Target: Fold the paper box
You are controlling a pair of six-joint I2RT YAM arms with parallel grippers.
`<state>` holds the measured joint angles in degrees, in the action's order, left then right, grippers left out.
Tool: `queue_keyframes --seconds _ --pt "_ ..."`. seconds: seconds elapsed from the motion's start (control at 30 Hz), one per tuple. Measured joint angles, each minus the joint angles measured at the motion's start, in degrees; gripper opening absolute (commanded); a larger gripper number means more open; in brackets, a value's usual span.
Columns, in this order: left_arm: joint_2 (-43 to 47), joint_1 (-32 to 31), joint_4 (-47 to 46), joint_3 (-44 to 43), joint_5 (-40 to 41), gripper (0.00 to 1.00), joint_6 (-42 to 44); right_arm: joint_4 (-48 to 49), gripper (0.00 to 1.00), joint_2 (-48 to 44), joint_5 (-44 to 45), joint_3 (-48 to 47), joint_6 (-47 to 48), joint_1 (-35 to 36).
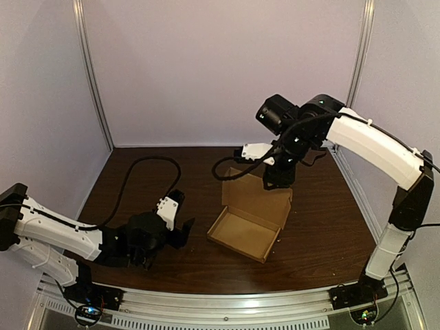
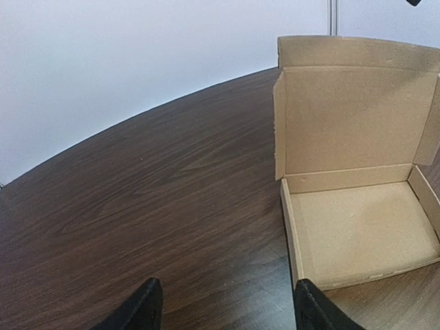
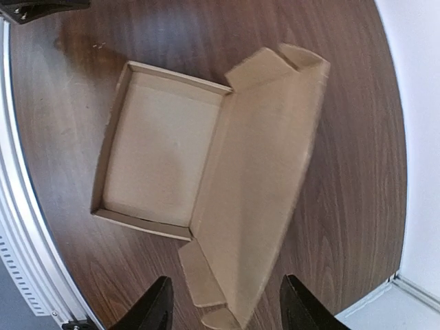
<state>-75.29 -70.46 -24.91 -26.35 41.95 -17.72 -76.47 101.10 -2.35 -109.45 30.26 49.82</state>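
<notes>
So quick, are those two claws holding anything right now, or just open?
Left gripper: open, empty, apart from the paper box.
Right gripper: open, gripping nothing, above the box's lid.

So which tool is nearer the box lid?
Right. The right tool hovers over the lid's far edge; the left tool is to the left of the box, apart from it.
</notes>
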Motion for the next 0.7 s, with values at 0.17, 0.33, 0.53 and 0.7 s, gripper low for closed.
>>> queue_keyframes --seconds 0.17,0.33,0.53,0.7 --pt "-1.22 7.30 -0.87 -3.34 -7.67 0.57 1.53 0.79 0.56 -4.22 0.26 2.05 -1.36 -7.87" --pt "-10.49 12.90 1.79 -17.42 -17.14 0.49 7.10 2.49 0.61 -7.89 -1.25 8.04 -4.39 -14.34" --pt "-20.72 13.25 6.14 -30.34 -21.55 0.46 11.87 9.73 0.74 -20.70 -5.20 24.85 -9.64 -20.33" --pt "-26.23 13.25 10.25 -36.13 -21.38 0.44 12.48 13.38 0.92 -28.28 -9.84 31.80 -13.62 -23.69"
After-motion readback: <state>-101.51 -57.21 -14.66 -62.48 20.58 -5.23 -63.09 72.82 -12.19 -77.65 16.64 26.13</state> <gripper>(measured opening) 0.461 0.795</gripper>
